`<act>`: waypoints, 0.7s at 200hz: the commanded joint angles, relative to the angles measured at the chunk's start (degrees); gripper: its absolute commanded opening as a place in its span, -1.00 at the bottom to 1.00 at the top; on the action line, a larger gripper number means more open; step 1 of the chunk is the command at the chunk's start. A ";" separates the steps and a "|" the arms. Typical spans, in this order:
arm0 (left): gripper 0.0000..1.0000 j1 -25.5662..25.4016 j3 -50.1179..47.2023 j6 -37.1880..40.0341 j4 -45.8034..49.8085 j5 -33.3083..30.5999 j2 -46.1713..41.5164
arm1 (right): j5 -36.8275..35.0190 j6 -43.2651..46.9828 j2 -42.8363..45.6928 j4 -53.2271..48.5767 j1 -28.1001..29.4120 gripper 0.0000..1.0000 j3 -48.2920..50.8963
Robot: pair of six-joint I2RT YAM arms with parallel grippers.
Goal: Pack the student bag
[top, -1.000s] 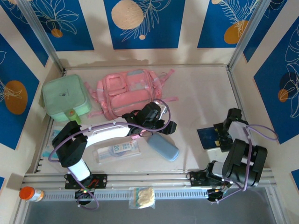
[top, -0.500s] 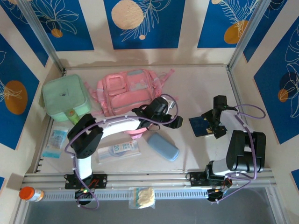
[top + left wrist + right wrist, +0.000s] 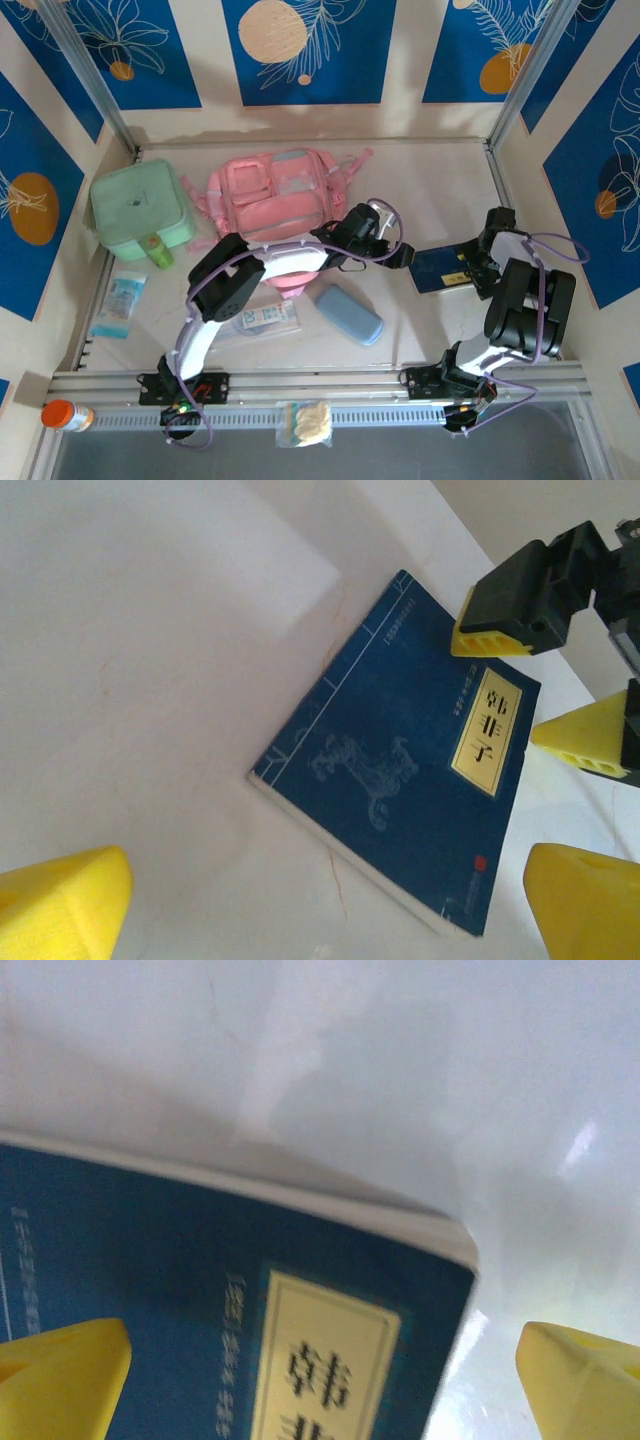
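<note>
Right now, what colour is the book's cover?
The book is dark blue with a gold title label; clearest in the left wrist view.

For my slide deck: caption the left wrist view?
Blue book on the white table, the right gripper open over its title edge, the left gripper open nearby.

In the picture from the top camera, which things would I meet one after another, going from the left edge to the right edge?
orange-capped bottle → mint-green case → student bag → dark blue book
</note>
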State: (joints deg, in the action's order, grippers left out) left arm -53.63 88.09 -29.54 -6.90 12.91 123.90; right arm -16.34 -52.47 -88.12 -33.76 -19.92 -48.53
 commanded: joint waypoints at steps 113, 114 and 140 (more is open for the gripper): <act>0.99 0.19 23.38 -1.86 5.60 4.17 19.00 | 1.75 1.54 -7.86 2.53 7.64 1.00 -7.28; 0.99 0.19 23.45 -1.89 5.76 4.20 19.14 | 1.80 1.56 -7.86 2.55 7.68 1.00 -7.28; 0.99 0.03 23.82 -3.07 8.12 6.86 19.94 | 4.20 2.61 -7.95 3.21 8.27 1.00 -7.68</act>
State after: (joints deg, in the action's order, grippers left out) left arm -53.63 110.34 -30.89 -3.36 15.70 142.32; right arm -16.86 -50.46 -95.13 -32.21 -12.75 -54.65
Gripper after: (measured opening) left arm 0.994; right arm 0.999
